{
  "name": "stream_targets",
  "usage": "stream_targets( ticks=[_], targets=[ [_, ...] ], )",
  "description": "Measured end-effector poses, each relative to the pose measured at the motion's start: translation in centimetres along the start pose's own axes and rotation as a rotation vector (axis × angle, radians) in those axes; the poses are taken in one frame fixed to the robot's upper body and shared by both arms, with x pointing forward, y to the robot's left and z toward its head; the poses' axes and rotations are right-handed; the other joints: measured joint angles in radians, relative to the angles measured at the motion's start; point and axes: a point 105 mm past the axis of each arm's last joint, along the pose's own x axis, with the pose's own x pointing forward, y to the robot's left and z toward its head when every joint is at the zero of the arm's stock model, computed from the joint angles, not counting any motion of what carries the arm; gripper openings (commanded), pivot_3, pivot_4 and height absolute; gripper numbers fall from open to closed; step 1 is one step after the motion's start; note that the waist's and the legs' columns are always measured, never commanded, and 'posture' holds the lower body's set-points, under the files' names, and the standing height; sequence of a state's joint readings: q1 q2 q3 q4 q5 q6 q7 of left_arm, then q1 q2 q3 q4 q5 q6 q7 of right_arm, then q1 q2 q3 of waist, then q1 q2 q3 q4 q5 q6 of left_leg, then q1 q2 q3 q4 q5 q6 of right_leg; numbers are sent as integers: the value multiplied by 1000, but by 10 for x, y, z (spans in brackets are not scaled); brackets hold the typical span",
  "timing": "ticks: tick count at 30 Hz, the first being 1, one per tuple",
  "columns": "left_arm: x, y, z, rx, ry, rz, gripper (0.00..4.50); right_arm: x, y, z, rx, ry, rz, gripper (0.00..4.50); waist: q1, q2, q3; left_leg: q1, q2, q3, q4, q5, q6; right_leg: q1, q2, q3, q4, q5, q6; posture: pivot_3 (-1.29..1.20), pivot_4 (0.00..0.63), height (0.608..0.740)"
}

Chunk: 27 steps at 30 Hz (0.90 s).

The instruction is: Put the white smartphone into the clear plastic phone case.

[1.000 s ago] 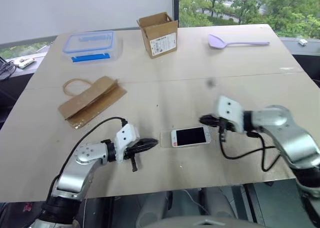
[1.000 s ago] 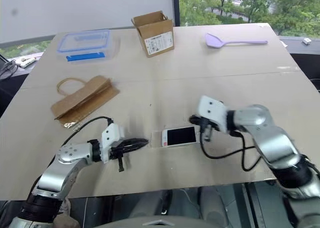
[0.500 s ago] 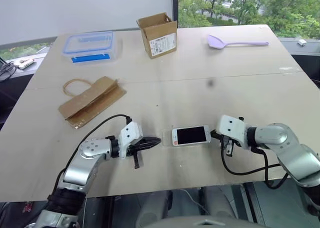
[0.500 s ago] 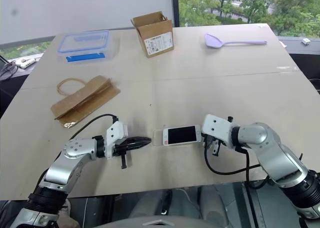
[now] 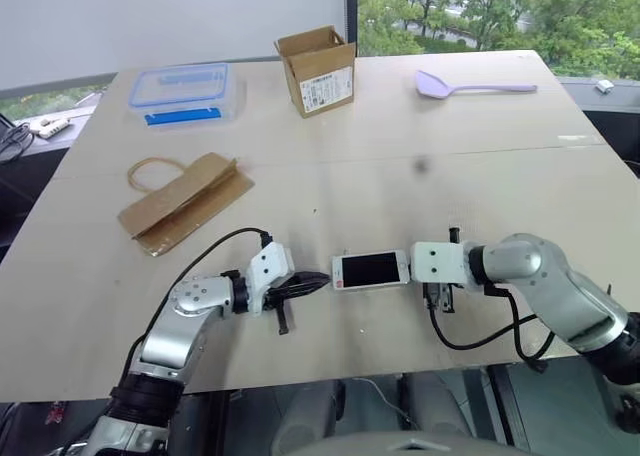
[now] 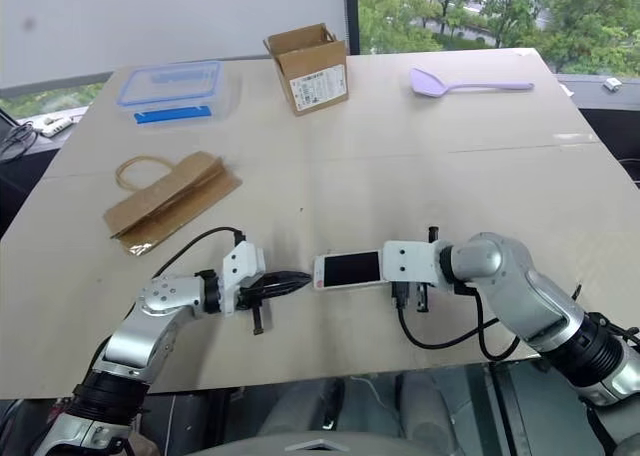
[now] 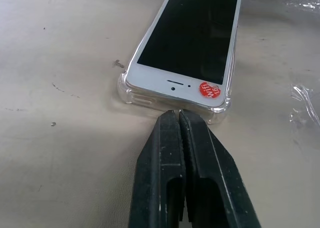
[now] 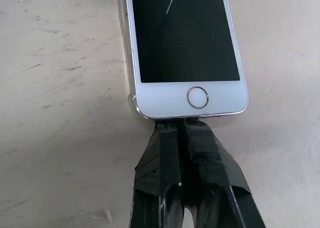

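Observation:
The white smartphone (image 5: pixel 370 270) lies screen up near the table's front edge. The clear plastic phone case (image 7: pixel 128 91) wraps its speaker end, and a thin clear rim (image 8: pixel 131 99) also shows beside the home-button end. My left gripper (image 7: pixel 176 114) is shut, with its tips against the cased end of the phone. On the opposite side my right gripper (image 8: pixel 181 122) is shut too, its tips pressing the end below the home button. In the eye views the left gripper (image 5: pixel 315 279) and right gripper (image 5: pixel 412 268) flank the phone end to end.
Far across the table stand a blue-lidded clear box (image 5: pixel 180 88), an open cardboard box (image 5: pixel 316 69) and a purple spatula (image 5: pixel 470 83). A folded brown paper bag (image 5: pixel 183 202) lies left of centre. The table's front edge (image 5: pixel 400 374) runs just below both arms.
The right gripper came down to the phone's home-button end and slid the phone left into the case. The left gripper edged right to meet the case's end.

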State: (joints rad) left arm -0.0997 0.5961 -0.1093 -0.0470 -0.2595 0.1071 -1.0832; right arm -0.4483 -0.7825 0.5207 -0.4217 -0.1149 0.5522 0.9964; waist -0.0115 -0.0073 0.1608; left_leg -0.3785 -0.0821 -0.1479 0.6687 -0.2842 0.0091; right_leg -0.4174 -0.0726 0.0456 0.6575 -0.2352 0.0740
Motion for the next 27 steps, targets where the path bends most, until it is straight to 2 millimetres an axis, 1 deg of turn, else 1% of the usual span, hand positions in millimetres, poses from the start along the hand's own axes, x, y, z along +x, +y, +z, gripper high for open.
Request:
stream_targets(
  ticks=[4, 7, 11, 14, 18, 22, 24, 27],
  targets=[
    [4, 1, -2, -8, -14, 12, 93, 4, -1, -1, -15, 4, 10, 0, 0, -1, -1, 7, 0, 0, 0, -2, 3, 6, 0, 0, 0, 0, 0, 0, 150, 740],
    [9, 7, -3, -7, -20, 30, 93, 6, -3, -4, -13, 11, 4, 0, 0, -1, -1, 18, 0, -1, 0, -2, 4, 16, 1, 0, 0, -1, 1, 0, 150, 740],
    [18, 19, -1, 18, -22, 53, 93, 5, -7, -11, -9, 7, -10, 0, 3, -1, -1, 21, 0, -2, 1, -2, 4, 21, 1, -2, -1, -2, 4, 0, 150, 740],
    [21, 27, 1, 27, -20, 67, 93, 6, -10, -12, 1, -11, -24, 0, 1, -2, -1, 21, 0, -2, 1, -2, 4, 21, 1, -1, -1, -2, 3, 0, 150, 740],
    [22, 30, 2, 42, -7, 71, 93, 9, -10, -11, 16, -40, -34, 0, 0, -2, -1, 21, 0, -3, 0, -2, 4, 21, 1, -1, -1, -1, 1, 0, 150, 740],
    [20, 32, 1, 32, 3, 77, 93, 12, -11, -13, 4, -36, -51, 0, -2, -3, -3, 22, 0, -2, 0, -2, 4, 22, 1, -1, -1, -2, 3, 0, 150, 740],
    [18, 32, 0, 23, 5, 77, 93, 11, -12, -13, -5, -37, -68, 0, -3, -4, -3, 23, 1, -2, 0, -2, 4, 22, 2, -1, -1, -3, 4, 0, 150, 740],
    [10, 36, 0, -25, 4, 78, 93, 9, -10, -15, 15, -43, -92, 0, -5, -4, -3, 21, 1, -2, 0, -2, 4, 21, 2, -1, -1, -2, 3, 0, 150, 740]
  ],
)
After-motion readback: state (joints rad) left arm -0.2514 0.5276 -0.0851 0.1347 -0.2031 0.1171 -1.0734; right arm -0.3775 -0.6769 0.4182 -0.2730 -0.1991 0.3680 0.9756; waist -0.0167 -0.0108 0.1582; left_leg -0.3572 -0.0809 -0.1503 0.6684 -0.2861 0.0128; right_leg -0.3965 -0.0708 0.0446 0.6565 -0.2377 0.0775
